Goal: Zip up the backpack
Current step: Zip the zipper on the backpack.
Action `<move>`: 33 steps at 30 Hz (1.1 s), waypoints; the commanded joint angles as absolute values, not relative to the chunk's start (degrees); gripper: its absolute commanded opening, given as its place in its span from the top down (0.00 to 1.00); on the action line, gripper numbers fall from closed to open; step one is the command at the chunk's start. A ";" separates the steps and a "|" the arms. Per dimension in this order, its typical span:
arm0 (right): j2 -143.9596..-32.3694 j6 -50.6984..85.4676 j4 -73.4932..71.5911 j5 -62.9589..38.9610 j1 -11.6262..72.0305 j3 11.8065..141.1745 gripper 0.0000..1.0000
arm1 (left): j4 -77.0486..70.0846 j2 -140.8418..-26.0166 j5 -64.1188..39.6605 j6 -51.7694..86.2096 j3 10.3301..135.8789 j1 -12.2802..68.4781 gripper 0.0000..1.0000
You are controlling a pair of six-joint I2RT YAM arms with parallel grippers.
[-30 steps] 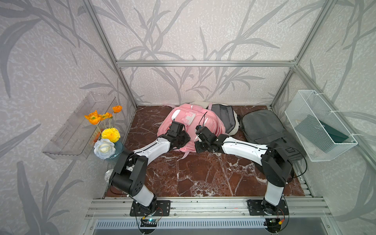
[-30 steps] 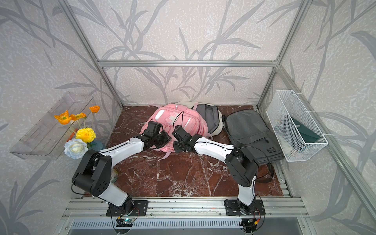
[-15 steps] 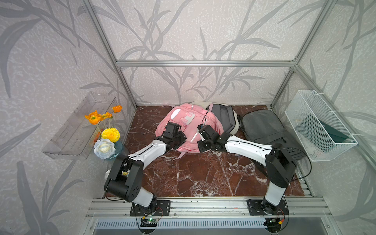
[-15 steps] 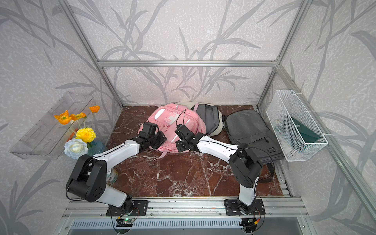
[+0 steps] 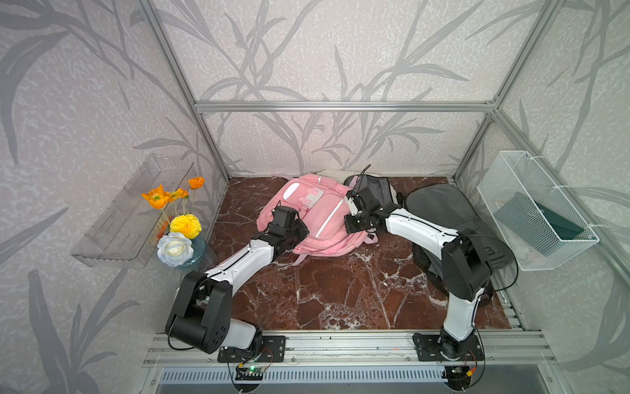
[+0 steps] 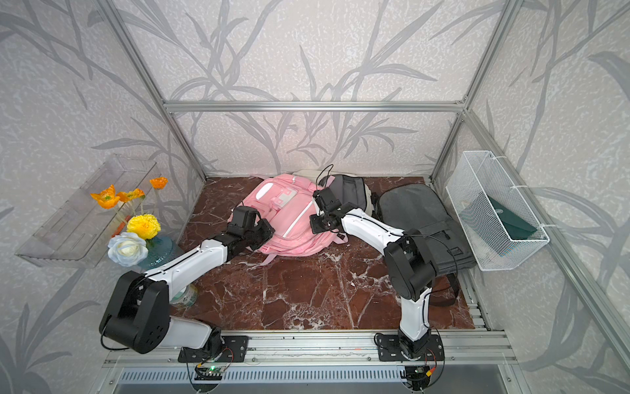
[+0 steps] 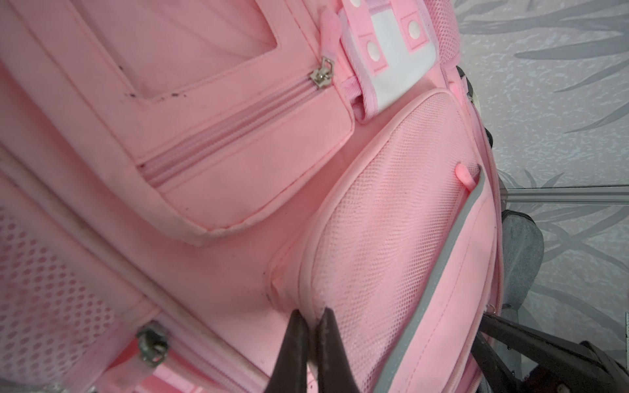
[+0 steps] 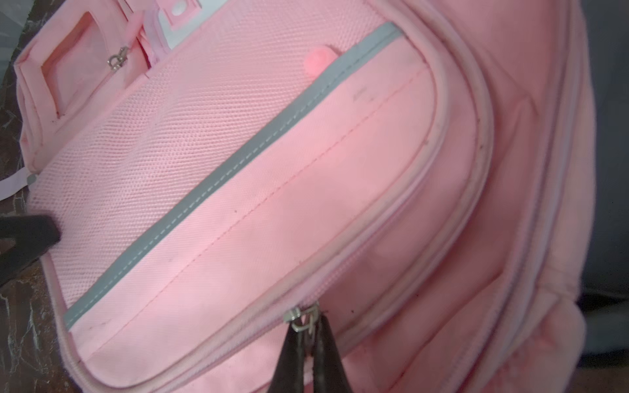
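Right gripper (image 8: 308, 328) clamps the zipper pull (image 8: 301, 318) at its tips; the track (image 8: 405, 204) curves ahead. Left gripper (image 7: 311, 318) apparently pinches the pocket piping (image 7: 303, 272).

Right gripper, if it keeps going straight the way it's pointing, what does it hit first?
The zipper pull, pinched in the shut right gripper. Straight beyond lies the front pocket of the backpack. Depth is unclear, so it might skim over the fabric.

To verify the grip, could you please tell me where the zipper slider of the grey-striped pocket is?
In the right wrist view, the zipper slider sits at the right gripper's tips, on the lower edge of the pink backpack's grey-striped pocket.
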State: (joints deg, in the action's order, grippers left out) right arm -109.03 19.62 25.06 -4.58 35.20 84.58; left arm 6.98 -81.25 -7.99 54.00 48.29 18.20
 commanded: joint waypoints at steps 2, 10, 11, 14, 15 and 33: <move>-108.37 18.78 26.32 -1.80 35.72 86.50 1.00 | 11.92 -77.90 -5.78 51.85 48.04 17.28 0.88; -105.31 20.10 25.15 2.62 41.36 85.86 1.00 | 13.70 -73.39 -7.99 58.47 48.74 24.87 0.42; -105.09 20.15 25.13 3.12 41.72 85.94 1.00 | 14.14 -73.45 -8.06 59.52 48.66 25.75 0.41; -104.26 20.29 24.91 3.95 42.59 85.82 1.00 | 13.67 -73.40 -8.59 62.47 47.24 26.98 0.41; -104.03 20.18 24.91 4.09 42.83 85.86 1.00 | 13.55 -73.23 -8.34 63.22 46.74 27.24 0.41; -101.22 18.84 24.84 3.12 45.61 82.69 1.00 | 7.53 -76.92 -4.82 65.10 44.41 27.92 0.64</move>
